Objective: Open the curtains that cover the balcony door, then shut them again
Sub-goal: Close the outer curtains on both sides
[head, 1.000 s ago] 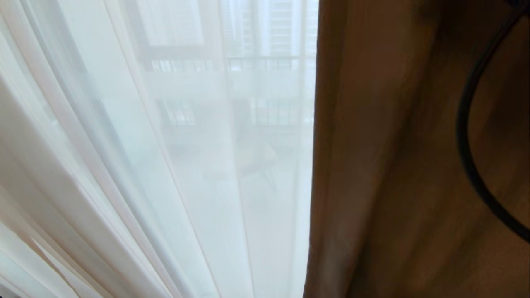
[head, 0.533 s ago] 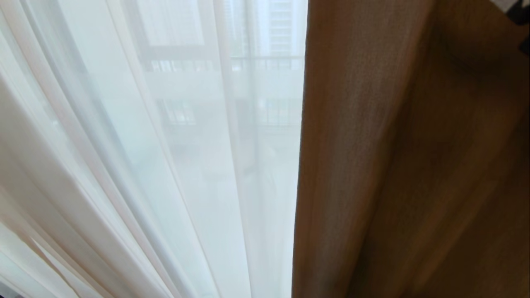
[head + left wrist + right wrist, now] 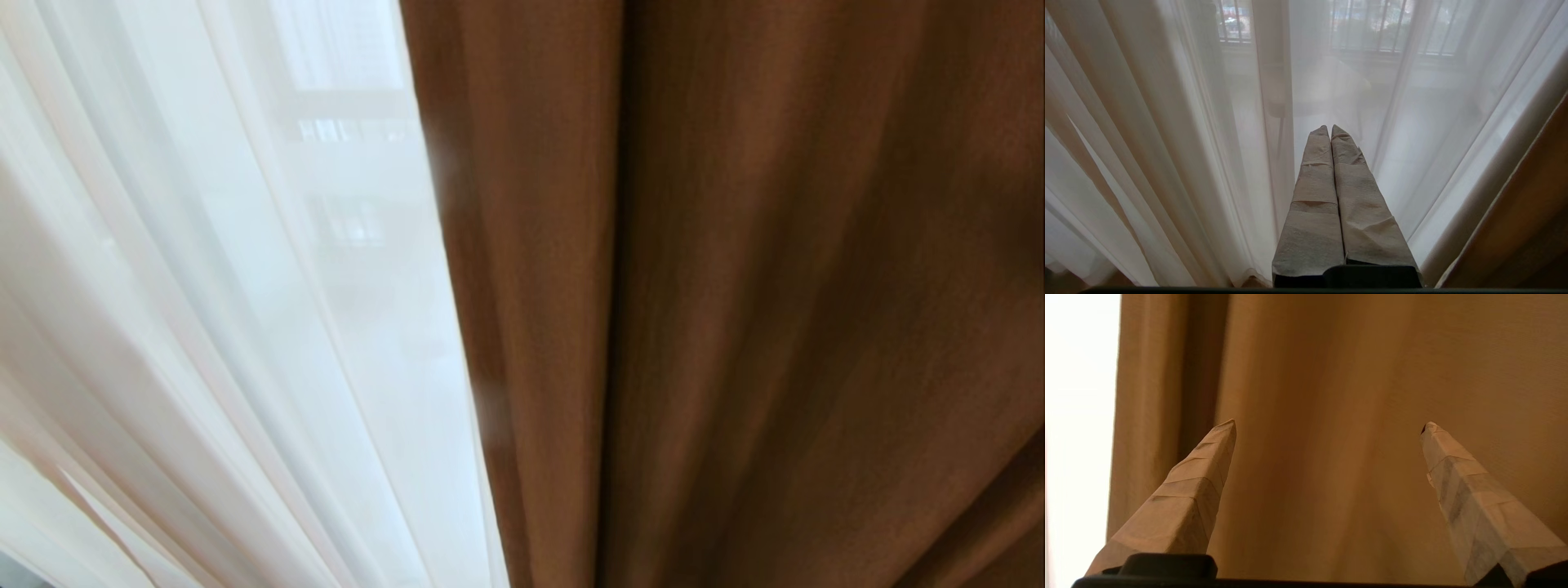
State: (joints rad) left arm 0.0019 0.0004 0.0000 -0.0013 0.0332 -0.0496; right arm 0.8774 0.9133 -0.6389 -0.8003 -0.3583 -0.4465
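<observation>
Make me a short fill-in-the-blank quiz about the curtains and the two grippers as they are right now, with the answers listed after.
1. The right gripper faces the opaque brown curtain with its fingers ____.
2. The left gripper points at the ____ white curtain.
3. The left gripper's fingers are ____.
4. In the head view, the brown curtain hangs to the ____ of the white one.

Answers: open; sheer; shut; right

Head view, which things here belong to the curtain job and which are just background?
Job:
thick brown curtain
white sheer curtain
right gripper, fingers spread, empty
left gripper, fingers together, idle

Background:
railing beyond the sheer
</observation>
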